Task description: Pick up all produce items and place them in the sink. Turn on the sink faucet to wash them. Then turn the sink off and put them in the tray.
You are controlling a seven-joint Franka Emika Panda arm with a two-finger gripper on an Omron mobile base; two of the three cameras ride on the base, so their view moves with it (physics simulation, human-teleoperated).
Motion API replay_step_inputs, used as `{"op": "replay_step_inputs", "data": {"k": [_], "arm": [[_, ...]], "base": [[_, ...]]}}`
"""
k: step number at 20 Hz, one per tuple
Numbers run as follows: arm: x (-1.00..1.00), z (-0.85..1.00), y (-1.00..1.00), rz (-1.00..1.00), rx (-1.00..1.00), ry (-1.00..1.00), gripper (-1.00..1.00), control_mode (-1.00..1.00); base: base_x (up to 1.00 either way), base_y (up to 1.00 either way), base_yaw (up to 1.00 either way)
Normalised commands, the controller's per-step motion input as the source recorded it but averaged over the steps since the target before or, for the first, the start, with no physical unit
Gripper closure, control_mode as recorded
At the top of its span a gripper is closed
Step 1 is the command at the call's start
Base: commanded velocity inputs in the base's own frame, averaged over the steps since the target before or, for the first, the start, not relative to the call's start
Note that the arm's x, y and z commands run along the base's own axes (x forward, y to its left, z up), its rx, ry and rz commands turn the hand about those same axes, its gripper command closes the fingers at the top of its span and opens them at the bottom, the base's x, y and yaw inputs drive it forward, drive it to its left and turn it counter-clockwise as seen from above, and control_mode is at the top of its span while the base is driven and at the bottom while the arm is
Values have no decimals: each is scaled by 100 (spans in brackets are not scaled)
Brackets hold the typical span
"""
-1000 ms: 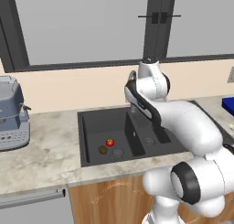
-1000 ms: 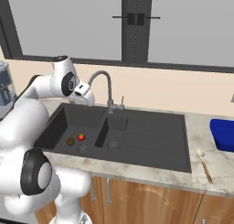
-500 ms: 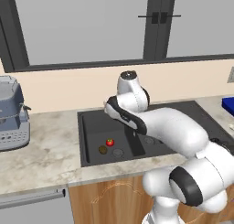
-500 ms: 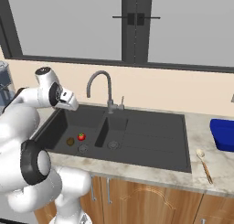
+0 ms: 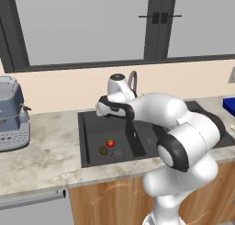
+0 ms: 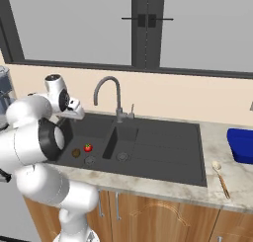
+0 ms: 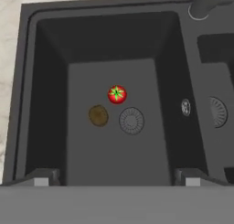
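While the arm hangs over the sink [image 7: 27, 81], the end effector [image 7: 116, 176] looks straight down into one basin, its fingers [image 7: 41, 178] spread wide at the bottom of the hand view and holding nothing. On the basin floor lie both produce items: the tomato [image 7: 117, 94], bright red with a green star on top, and the brown item [image 7: 98, 115], sitting at about seven o'clock from the tomato, just beside it but apart. A round drain [image 7: 131, 120] lies at about five o'clock from the tomato, close to both pieces. Past the divider at three o'clock, a second drain [image 7: 218, 111] shows in the other basin, and the faucet [image 7: 208, 2] base stands at the one o'clock corner of the hand view.

From the left base view, the end effector [image 5: 102, 110] hovers above the sink's [image 5: 83, 141] back edge, with the tomato [image 5: 110, 143] and the brown item [image 5: 103, 150] well below it on the black floor. From the right base view, the tomato [image 6: 88, 147] and brown item [image 6: 76, 152] sit side by side in the sink [image 6: 168, 157], the gooseneck faucet [image 6: 109, 88] arches behind the divider, and a blue tray [image 6: 241, 145] rests on the tabletop [image 6: 232, 186] at far three o'clock, a spoon [image 6: 220, 177] lying near it. A grey appliance [image 5: 11, 114] stands at nine o'clock on the tabletop in the left base view.
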Motion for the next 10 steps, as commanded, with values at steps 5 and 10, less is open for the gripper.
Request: {"op": "replay_step_inputs", "data": {"k": [5, 10], "arm": [[39, -57, 3, 0, 0, 12, -100, -100], [31, -62, 6, 0, 0, 1, -100, -100]], "base": [[0, 0, 0], [0, 0, 0]]}}
